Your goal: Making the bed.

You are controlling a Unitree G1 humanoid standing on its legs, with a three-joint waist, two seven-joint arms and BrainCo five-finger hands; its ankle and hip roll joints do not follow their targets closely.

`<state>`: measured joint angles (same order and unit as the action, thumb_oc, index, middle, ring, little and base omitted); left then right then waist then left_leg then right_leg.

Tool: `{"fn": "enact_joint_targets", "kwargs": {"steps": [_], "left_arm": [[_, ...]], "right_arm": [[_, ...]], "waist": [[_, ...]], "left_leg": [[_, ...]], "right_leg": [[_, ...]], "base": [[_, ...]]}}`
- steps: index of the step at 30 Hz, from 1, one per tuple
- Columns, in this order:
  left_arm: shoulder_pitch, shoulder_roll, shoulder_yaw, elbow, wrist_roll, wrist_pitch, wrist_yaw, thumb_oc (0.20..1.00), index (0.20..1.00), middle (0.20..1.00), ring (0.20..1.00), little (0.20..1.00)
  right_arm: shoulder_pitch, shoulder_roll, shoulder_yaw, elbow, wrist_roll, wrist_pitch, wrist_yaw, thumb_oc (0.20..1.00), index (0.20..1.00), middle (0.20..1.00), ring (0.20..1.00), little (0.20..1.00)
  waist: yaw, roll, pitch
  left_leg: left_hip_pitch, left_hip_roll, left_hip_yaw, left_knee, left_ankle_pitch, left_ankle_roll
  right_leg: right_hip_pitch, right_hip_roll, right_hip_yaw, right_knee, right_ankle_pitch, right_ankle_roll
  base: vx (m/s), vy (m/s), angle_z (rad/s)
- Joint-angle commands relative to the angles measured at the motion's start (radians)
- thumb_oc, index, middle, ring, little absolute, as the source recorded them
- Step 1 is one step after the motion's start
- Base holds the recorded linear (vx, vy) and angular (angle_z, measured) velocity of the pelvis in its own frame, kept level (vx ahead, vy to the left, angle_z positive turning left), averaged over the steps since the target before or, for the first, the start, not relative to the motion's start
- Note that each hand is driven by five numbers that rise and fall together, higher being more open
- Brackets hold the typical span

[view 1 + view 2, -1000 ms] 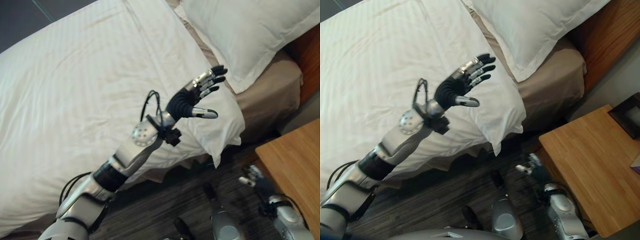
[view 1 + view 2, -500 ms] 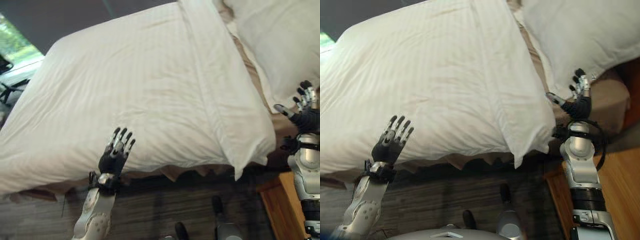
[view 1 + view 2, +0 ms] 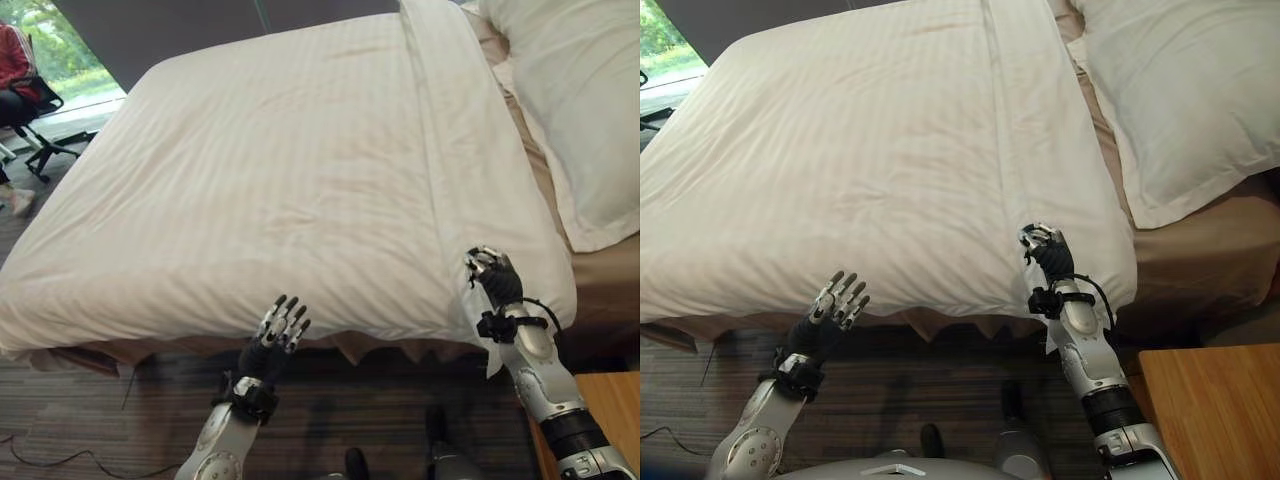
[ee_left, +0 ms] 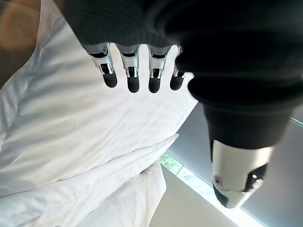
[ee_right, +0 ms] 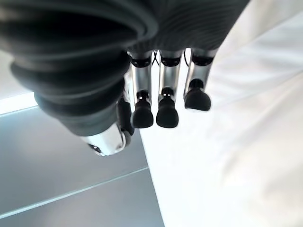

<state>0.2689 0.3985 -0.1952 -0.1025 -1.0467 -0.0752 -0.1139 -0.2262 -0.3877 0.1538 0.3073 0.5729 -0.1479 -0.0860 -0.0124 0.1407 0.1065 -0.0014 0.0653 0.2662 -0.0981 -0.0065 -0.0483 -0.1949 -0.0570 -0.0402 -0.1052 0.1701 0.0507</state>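
Left eye view: the white striped duvet [image 3: 300,180] is seen spread nearly smooth over the bed, its near edge hanging slightly ruffled; the large white pillow [image 3: 580,100] lies at the head, beige sheet [image 3: 600,280] exposed beside it. Smoothing of the corner is judged to remain.

Right eye view: the left hand [image 3: 835,305] is raised with fingers spread wide, just short of the duvet's edge; the right hand [image 3: 1045,250] is curled at the duvet corner, though an actual grip cannot be confirmed.

Wrist views: relaxed left fingers [image 4: 130,78]; bent right fingers [image 5: 163,111] against white cloth.

Compared with half a second earlier, the right hand is moved from beside the pillow onto the corner.
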Motion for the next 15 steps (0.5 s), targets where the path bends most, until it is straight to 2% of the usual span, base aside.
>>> {"fn": "enact_joint_targets", "kwargs": {"steps": [1, 6, 8, 9, 10, 13, 14, 15], "left_arm": [[-0.05, 0.042, -0.011, -0.018, -0.028, -0.032, -0.026, 1.0, 1.0, 1.0, 1.0, 1.0], [-0.069, 0.054, -0.054, -0.003, -0.039, -0.032, -0.028, 1.0, 1.0, 1.0, 1.0, 1.0], [-0.101, 0.069, -0.085, -0.018, -0.047, -0.032, -0.041, 1.0, 1.0, 1.0, 1.0, 1.0], [-0.103, 0.069, -0.085, -0.018, -0.047, -0.032, -0.042, 1.0, 1.0, 1.0, 1.0, 1.0], [-0.111, 0.07, -0.089, -0.023, -0.048, -0.031, -0.047, 1.0, 1.0, 1.0, 1.0, 1.0], [-0.118, 0.054, -0.084, -0.026, -0.042, -0.033, -0.053, 1.0, 1.0, 1.0, 1.0, 1.0], [-0.116, 0.034, -0.069, -0.02, -0.03, -0.031, -0.061, 1.0, 1.0, 1.0, 1.0, 1.0], [-0.115, 0.034, -0.069, -0.02, -0.03, -0.031, -0.061, 1.0, 1.0, 1.0, 1.0, 1.0]], "right_arm": [[-0.123, -0.026, -0.027, -0.004, 0.084, -0.043, -0.007, 0.2, 0.2, 0.2, 0.2, 0.2], [-0.248, -0.035, -0.044, 0.265, 0.195, -0.043, -0.013, 0.2, 0.2, 0.2, 0.2, 0.2], [-0.355, -0.051, -0.085, 0.552, 0.285, -0.03, -0.009, 0.2, 0.2, 0.2, 0.2, 0.2], [-0.359, -0.052, -0.085, 0.555, 0.286, -0.031, -0.006, 0.2, 0.2, 0.2, 0.2, 0.2], [-0.377, -0.06, -0.105, 0.649, 0.301, -0.022, -0.002, 0.2, 0.2, 0.2, 0.2, 0.2], [-0.339, -0.044, -0.159, 0.815, 0.337, 0.006, 0.033, 0.2, 0.2, 0.2, 0.2, 0.2], [-0.256, -0.014, -0.182, 0.891, 0.305, 0.028, 0.057, 0.2, 0.2, 0.2, 0.2, 0.2], [-0.253, -0.014, -0.183, 0.89, 0.304, 0.028, 0.057, 0.2, 0.2, 0.2, 0.2, 0.2]], "waist": [[0.031, 0.006, 0.009], [0.044, 0.033, 0.013], [0.054, 0.053, 0.023], [0.055, 0.052, 0.022], [0.062, 0.058, 0.021], [0.068, 0.067, 0.025], [0.057, 0.068, 0.031], [0.057, 0.068, 0.03]], "left_leg": [[-0.037, 0.031, -0.067, 0.011, 0.088, -0.046], [-0.047, 0.028, -0.061, 0.011, 0.091, -0.048], [-0.059, 0.024, -0.062, 0.011, 0.093, -0.051], [-0.063, 0.024, -0.062, 0.011, 0.096, -0.051], [-0.07, 0.023, -0.062, 0.011, 0.098, -0.052], [-0.079, 0.025, -0.057, 0.011, 0.101, -0.054], [-0.075, 0.028, -0.053, 0.011, 0.1, -0.056], [-0.075, 0.028, -0.054, 0.011, 0.1, -0.056]], "right_leg": [[0.057, -0.032, -0.012, 0.018, -0.072, 0.063], [0.041, -0.033, -0.001, 0.018, -0.066, 0.064], [0.025, -0.034, 0.001, 0.018, -0.065, 0.067], [0.02, -0.034, 0.002, 0.018, -0.061, 0.066], [0.01, -0.035, 0.002, 0.018, -0.059, 0.067], [0.0, -0.032, 0.002, 0.018, -0.06, 0.069], [0.004, -0.029, 0.0, 0.018, -0.061, 0.069], [0.004, -0.029, 0.0, 0.018, -0.062, 0.069]], "base": [[0.0, 0.0, 0.0], [-0.01, 0.002, -0.01], [-0.04, 0.011, -0.04], [-0.03, 0.001, -0.03], [-0.03, -0.006, -0.04], [-0.01, -0.014, -0.07], [0.01, -0.019, -0.05], [0.0, 0.0, 0.0]]}}
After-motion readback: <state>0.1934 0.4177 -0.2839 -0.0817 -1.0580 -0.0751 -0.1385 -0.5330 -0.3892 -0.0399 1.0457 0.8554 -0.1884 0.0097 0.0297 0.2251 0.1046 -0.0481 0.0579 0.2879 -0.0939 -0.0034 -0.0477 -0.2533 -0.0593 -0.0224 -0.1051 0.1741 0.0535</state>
